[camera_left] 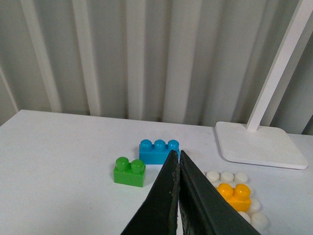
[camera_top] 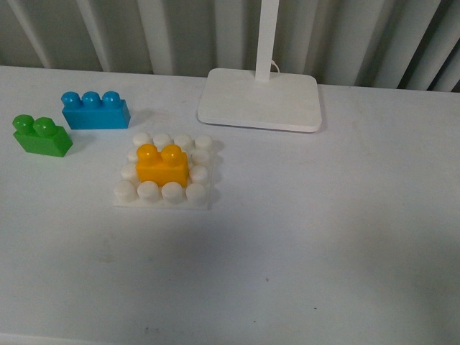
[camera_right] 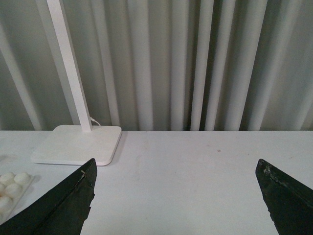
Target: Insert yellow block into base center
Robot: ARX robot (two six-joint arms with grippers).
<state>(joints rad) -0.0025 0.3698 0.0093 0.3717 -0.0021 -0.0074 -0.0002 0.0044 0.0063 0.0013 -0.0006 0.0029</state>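
Note:
The yellow block [camera_top: 162, 166] sits upright on the middle studs of the white studded base [camera_top: 164, 202], left of the table's centre. In the left wrist view the yellow block [camera_left: 235, 197] and the base [camera_left: 226, 176] lie just beside my left gripper [camera_left: 177, 155], which is shut with nothing between its black fingers. My right gripper [camera_right: 176, 169] stands open over bare table, and only an edge of the base [camera_right: 11, 188] shows beside one finger. Neither gripper appears in the front view.
A green two-stud brick [camera_top: 42, 135] and a blue three-stud brick [camera_top: 94, 110] lie left of the base. A white lamp foot [camera_top: 260, 99] with its upright post stands behind the base. Pleated grey curtain lines the back.

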